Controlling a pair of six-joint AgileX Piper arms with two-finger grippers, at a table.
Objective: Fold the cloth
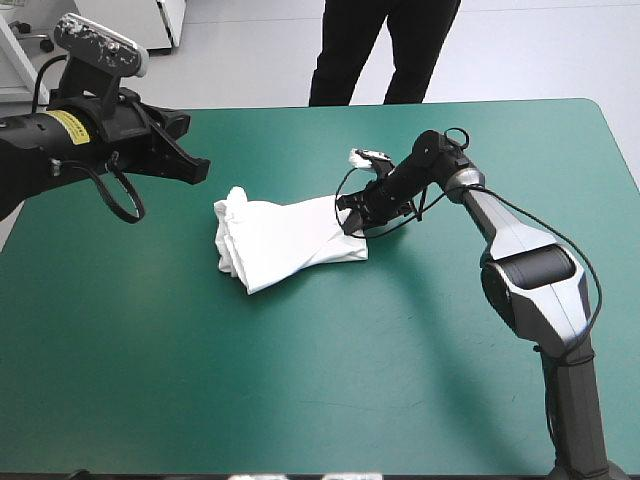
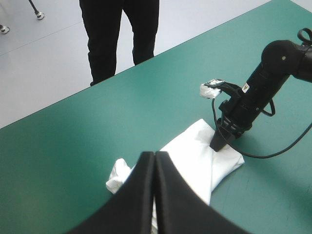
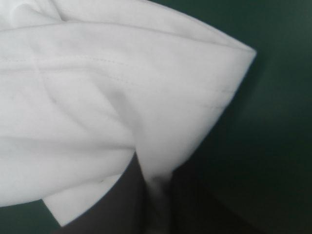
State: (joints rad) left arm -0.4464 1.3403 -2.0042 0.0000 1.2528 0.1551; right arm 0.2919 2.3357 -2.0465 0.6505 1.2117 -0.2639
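The right hand [image 1: 352, 217] pinches one edge of the folded white short-sleeved T-shirt [image 1: 285, 240]; the left hand [image 1: 197, 168] hovers closed, empty; that edge is probably best carried low, layers aligned.

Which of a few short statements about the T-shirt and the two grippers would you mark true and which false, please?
1. The T-shirt lies as a folded bundle on the teal-green table. True.
2. The left gripper is open. False: its fingers meet in one pointed arch, so it is shut.
3. The right gripper is shut on the T-shirt, at the end of the bundle nearer its own arm. True.
4. The left gripper is touching the T-shirt. False: it is raised above the table, apart from the cloth and toward the table's left side.
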